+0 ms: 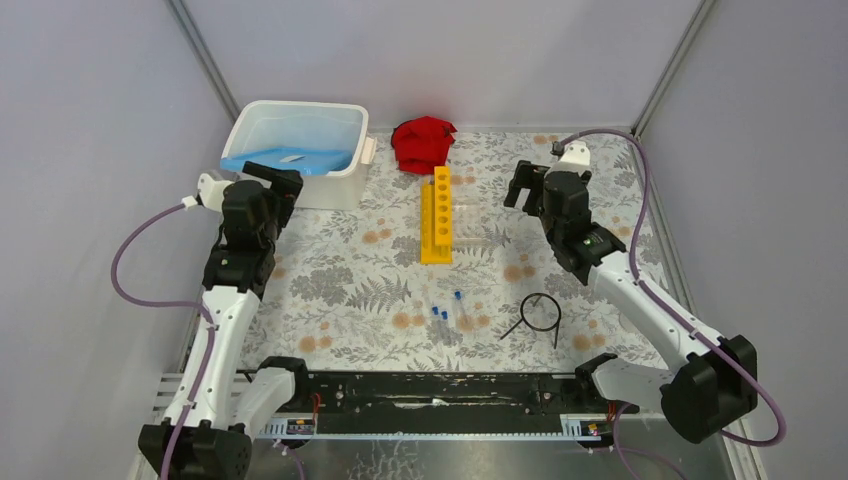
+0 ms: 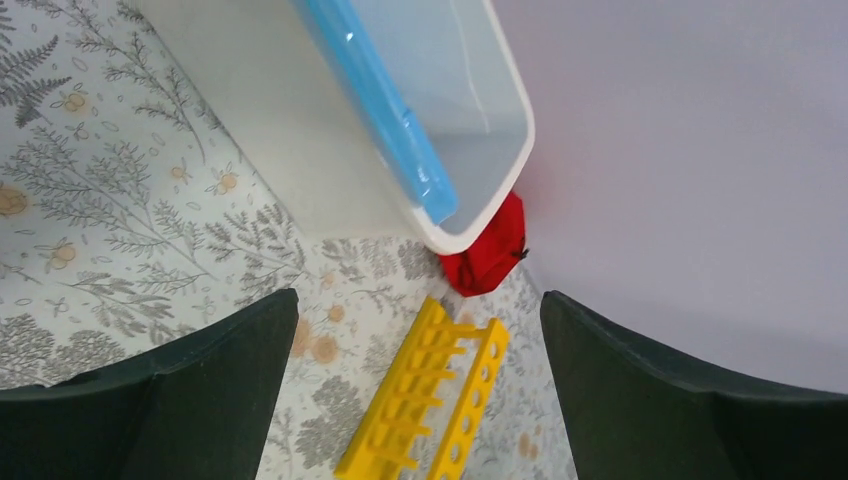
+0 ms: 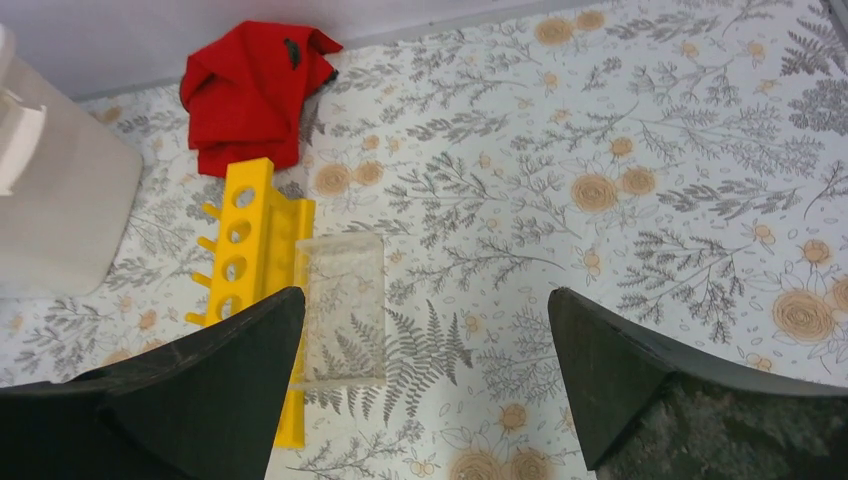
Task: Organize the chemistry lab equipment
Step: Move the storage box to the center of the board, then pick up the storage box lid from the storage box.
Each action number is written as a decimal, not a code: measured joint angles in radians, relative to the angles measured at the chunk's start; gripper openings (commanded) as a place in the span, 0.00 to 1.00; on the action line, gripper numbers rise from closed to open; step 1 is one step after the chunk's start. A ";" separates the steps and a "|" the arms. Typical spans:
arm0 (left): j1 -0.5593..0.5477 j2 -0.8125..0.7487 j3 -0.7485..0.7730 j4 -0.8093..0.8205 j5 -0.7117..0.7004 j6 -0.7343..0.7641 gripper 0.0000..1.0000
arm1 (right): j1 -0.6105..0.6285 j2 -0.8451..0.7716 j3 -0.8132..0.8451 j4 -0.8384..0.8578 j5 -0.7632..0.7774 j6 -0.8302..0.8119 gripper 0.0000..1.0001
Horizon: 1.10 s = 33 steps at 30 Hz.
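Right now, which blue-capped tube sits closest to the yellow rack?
The right-hand tube, by itself: its cap lies nearest the yellow rack. The other two tubes lie paired, closer to the arm bases.

The overhead camera looks down from above and behind me, near edge at the bottom, taking in the whole worktop [image 1: 340,280] out to its far edge. My left wrist camera sits low and close, looking between the parted fingers of my left pincer [image 2: 417,296] toward the white tub [image 2: 300,150] at the far left corner. My right wrist camera looks between the fingers of my right pincer [image 3: 427,292] toward the far edge. All three views share the yellow rack [image 1: 437,215] and red cloth [image 1: 421,143].
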 measured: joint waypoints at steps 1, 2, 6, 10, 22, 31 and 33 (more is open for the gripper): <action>0.000 0.008 0.019 -0.008 -0.013 -0.012 0.99 | 0.000 0.002 0.012 -0.002 0.000 0.000 1.00; 0.000 0.017 0.035 -0.014 -0.023 -0.026 0.99 | 0.000 0.005 0.024 -0.002 0.000 -0.001 1.00; 0.000 0.071 0.088 -0.032 -0.067 -0.069 0.99 | 0.000 0.028 0.055 0.008 0.000 -0.018 1.00; 0.000 0.146 0.101 -0.040 -0.095 -0.118 0.99 | 0.001 0.087 0.091 0.009 0.001 -0.045 1.00; 0.000 0.282 0.106 -0.041 -0.171 -0.272 0.99 | 0.001 0.170 0.100 0.053 -0.011 -0.073 1.00; 0.000 0.362 0.140 -0.027 -0.195 -0.312 0.97 | 0.001 0.190 0.100 0.082 -0.044 -0.076 1.00; 0.000 0.365 0.143 -0.023 -0.198 -0.316 0.97 | 0.001 0.190 0.100 0.087 -0.054 -0.076 1.00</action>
